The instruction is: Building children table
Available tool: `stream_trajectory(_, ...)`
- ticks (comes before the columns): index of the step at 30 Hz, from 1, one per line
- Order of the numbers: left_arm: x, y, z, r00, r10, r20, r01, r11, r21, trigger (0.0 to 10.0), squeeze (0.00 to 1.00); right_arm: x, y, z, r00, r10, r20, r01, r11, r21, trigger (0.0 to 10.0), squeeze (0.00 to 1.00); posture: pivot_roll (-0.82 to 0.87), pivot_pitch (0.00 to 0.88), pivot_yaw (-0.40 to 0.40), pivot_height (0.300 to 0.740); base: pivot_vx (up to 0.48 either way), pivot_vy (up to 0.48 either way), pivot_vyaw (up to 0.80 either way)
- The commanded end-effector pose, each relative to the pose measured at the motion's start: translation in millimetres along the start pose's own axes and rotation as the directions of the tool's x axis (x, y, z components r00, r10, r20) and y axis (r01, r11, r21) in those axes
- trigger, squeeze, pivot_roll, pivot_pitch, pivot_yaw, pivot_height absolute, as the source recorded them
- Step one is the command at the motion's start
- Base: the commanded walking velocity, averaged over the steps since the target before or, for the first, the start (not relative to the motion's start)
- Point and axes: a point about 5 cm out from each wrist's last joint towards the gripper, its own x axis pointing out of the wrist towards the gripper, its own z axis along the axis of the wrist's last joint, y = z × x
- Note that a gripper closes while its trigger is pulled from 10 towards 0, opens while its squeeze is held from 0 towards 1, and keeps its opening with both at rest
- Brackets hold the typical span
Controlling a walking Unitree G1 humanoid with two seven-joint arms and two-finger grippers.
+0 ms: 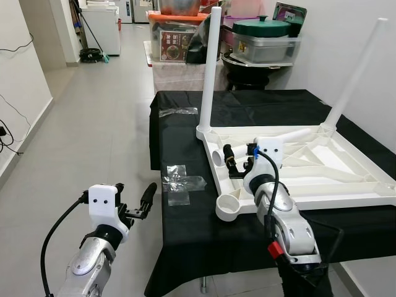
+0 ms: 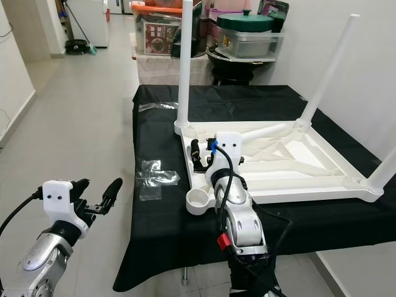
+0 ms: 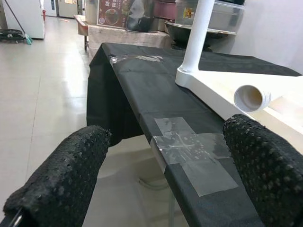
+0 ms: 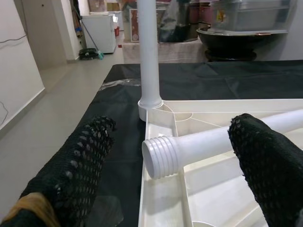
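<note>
Jaws of the right gripper gape empty above and short of the loose white leg lying on the upturned table; close squarely behind its threads, while the left gripper hovers open off the counter.

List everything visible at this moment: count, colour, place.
Tabletop: one, white, upside down on the black cloth.
Fitted legs: three, white, upright in the corner sockets.
Loose leg: one, white, lying across the underside, threaded end toward the right gripper.
Empty socket: one, white, nearest corner.
Black cloth: one, covering the work table.
Tape patches: clear, on the cloth.
Storage boxes and pots: several, behind the table.
Left gripper: open, over the floor beside the table.
Right gripper: open, above and short of the loose leg.
</note>
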Motion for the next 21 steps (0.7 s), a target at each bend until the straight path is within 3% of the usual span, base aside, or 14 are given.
stream_trajectory(1,1.0,1.9,-0.1,1.0,0.0,-0.004,0.0,1.0,0.007,10.0,0.0,-0.8,-3.3,-5.7,1.0,-0.011,-0.014,0.011,1.0,-0.011,10.0,0.0,0.08,0.0,-0.051,0.74,0.266,0.0,0.0)
stream_trajectory(8,2.9,2.0,1.4,1.0,-0.006,0.003,0.006,1.0,0.002,10.0,0.0,0.2,-1.2,-2.4,1.0,-0.004,0.016,0.005,0.998,-0.056,10.0,0.0,0.07,0.0,-0.051,0.74,0.279,0.0,0.0)
stream_trajectory(21,4.0,-0.2,4.1,0.999,-0.03,0.015,0.031,0.999,-0.011,10.0,0.0,0.9,-3.3,-5.1,0.999,-0.035,0.009,0.035,0.998,-0.045,10.0,0.0,0.08,0.0,-0.047,0.74,0.309,0.0,0.0)
